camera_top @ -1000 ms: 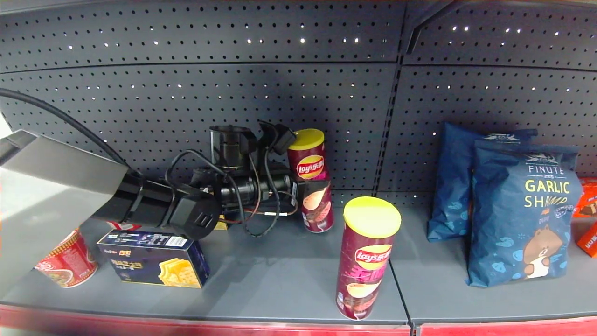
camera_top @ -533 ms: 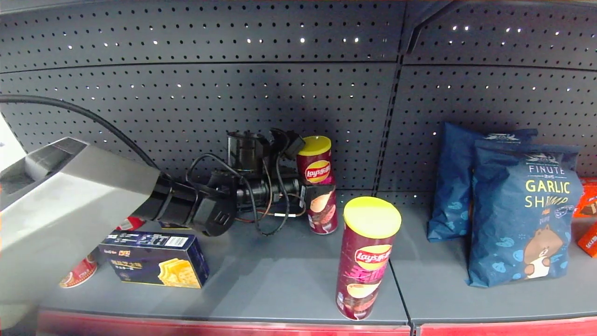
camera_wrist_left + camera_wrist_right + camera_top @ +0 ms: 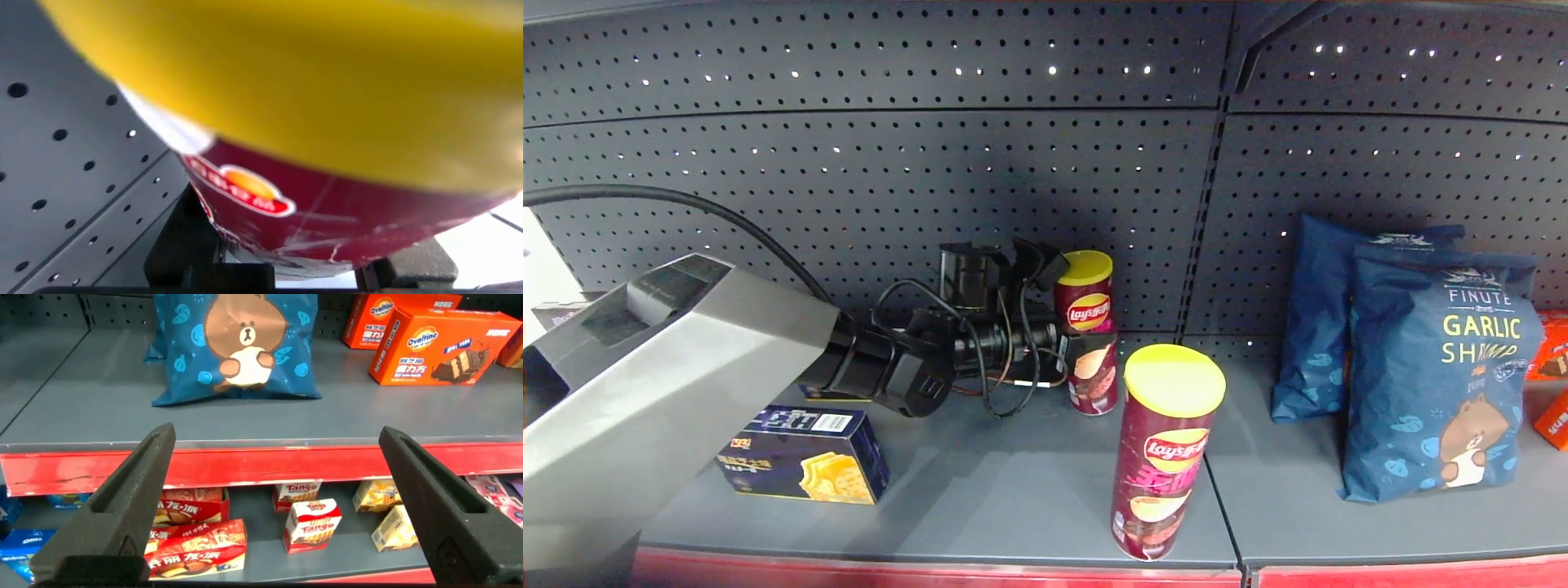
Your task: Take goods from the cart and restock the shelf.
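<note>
A maroon chip can (image 3: pixel 1085 306) with a yellow lid stands upright at the back of the grey shelf (image 3: pixel 980 482), close to the pegboard. My left gripper (image 3: pixel 1092 341) is shut on its middle, reaching in from the left. In the left wrist view the can (image 3: pixel 327 212) and its yellow lid fill the frame above my left gripper (image 3: pixel 286 268). A second, matching chip can (image 3: pixel 1166 449) stands alone near the shelf's front edge. My right gripper (image 3: pixel 282 514) hangs open and holds nothing, in front of a lower shelf edge.
A blue cracker box (image 3: pixel 805 454) lies front left, under my left arm. Blue snack bags (image 3: pixel 1437 367) lean at the right, with orange boxes (image 3: pixel 1553 392) beyond them. The right wrist view shows a bear-printed bag (image 3: pixel 237 343), orange boxes (image 3: pixel 433 343) and a stocked lower shelf.
My left arm has pushed further in toward the pegboard, carrying the chip can back and slightly right and lower. The arm now hides the red cup at the left.
</note>
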Robot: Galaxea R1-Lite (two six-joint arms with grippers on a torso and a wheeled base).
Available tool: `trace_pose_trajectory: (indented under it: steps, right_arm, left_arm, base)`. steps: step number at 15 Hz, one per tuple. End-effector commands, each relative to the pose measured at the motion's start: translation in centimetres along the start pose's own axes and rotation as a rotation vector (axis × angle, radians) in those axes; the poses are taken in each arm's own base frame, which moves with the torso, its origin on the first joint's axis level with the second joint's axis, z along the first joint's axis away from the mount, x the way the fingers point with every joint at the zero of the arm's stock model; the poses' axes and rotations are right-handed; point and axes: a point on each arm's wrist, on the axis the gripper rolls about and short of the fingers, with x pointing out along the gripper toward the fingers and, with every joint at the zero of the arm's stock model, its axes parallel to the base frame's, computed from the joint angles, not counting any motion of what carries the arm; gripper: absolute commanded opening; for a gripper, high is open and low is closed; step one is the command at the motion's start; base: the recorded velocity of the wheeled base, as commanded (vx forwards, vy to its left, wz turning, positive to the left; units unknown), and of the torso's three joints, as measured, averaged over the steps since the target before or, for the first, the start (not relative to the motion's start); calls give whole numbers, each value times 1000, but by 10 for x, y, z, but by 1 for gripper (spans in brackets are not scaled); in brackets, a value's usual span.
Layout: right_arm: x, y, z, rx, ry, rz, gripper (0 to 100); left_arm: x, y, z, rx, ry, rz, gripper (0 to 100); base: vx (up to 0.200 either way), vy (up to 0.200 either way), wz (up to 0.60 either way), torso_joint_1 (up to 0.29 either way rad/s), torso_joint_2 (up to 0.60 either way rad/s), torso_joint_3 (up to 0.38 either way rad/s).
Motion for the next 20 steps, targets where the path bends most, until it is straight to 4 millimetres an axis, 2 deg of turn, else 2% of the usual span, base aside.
trace_pose_trajectory:
  steps: [1,2,3,9,11,14,19,20]
  right_arm:
    - [0,0,0,0,2,1,100]
    - [0,0,0,0,0,0,100]
    - [0,0,0,0,0,0,100]
    - [0,0,0,4,0,0,100]
    - [0,0,0,4,0,0,100]
    - [0,0,0,7,0,0,100]
    - [0,0,0,6,0,2,100]
    - [0,0,0,3,0,4,100]
  left_arm:
    - [3,-2,-1,3,0,-6,0]
    - [4,-4,-1,4,1,-11,0]
    - [5,-4,-1,5,1,-12,100]
    - [6,-7,2,10,-5,-19,100]
    - [0,-9,9,17,-19,-17,100]
    - [-19,-17,20,14,-10,-12,100]
    - [-55,-31,19,38,17,7,100]
    - [-71,-39,21,34,21,12,100]
  base:
    - [0,0,0,0,0,0]
    - [0,0,0,0,0,0]
    - [0,0,0,0,0,0]
    - [0,0,0,0,0,0]
    - [0,0,0,0,0,0]
    - [0,0,0,0,0,0]
    - [0,0,0,0,0,0]
    - [0,0,0,0,0,0]
